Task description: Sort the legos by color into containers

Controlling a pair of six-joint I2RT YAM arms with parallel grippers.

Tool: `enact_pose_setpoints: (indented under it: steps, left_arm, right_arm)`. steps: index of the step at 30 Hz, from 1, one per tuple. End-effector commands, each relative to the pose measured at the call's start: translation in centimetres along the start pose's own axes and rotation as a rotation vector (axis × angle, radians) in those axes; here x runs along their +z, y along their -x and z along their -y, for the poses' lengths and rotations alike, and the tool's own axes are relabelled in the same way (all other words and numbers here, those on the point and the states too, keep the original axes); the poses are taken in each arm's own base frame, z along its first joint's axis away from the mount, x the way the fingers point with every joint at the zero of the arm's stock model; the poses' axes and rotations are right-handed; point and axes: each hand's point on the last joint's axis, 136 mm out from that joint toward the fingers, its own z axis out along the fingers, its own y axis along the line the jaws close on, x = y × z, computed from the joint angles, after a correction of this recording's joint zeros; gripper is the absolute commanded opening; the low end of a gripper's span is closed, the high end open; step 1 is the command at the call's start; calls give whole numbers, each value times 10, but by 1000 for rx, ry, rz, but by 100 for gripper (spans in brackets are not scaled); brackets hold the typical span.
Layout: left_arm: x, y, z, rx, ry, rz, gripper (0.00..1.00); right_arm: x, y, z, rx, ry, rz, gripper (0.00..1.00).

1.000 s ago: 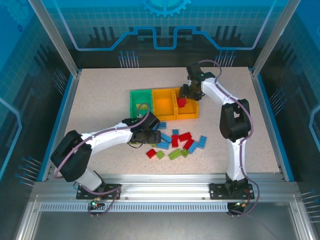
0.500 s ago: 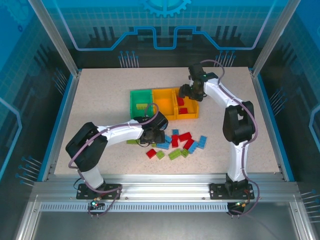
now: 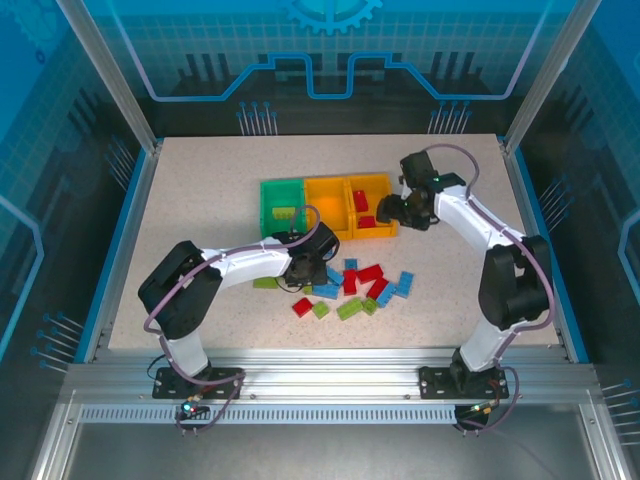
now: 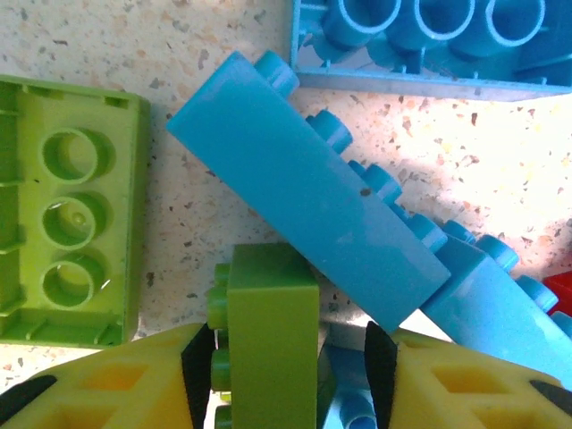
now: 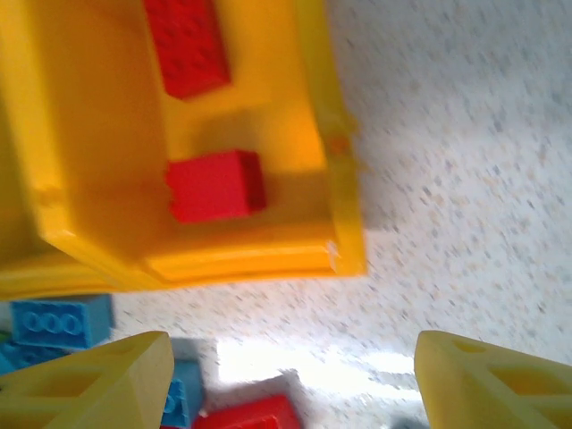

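Legos (image 3: pixel 350 285) crowd L fingers (image 4: pixel 107 393), apart astride green lego (image 4: pixel 268 349); R fingers (image 5: pixel 89 384) apart beside orange bin (image 5: pixel 332 134) edge.

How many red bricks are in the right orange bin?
2. Far red brick toward the bin's back end; near red brick by its front wall. None seems hidden.

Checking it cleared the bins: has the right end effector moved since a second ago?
Yes. The right end effector moved rightward and nearer, from over the right-hand orange plastic bin's interior to its right wall.
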Motion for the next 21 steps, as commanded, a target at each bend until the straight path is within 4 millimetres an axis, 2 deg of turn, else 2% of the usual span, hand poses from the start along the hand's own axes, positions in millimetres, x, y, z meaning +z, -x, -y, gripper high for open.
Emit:
enact_pose_setpoints:
  steps: [1, 6, 12, 18, 21]
  left_arm:
    - [-8, 5, 0, -13, 8, 35, 49]
    - [-2, 1, -2, -11, 22, 13, 40]
    - [-6, 3, -5, -6, 28, 31, 33]
    - [-19, 7, -9, -10, 28, 58, 27]
    - [-36, 13, -12, -6, 35, 87, 28]
  right_arm:
    - [-7, -7, 14, 6, -16, 19, 73]
    - [-8, -19, 28, 22, -44, 9, 73]
    - [-13, -29, 36, 19, -62, 10, 73]
    - [-11, -47, 42, 32, -66, -20, 73]
    - [-11, -63, 44, 61, -62, -55, 73]
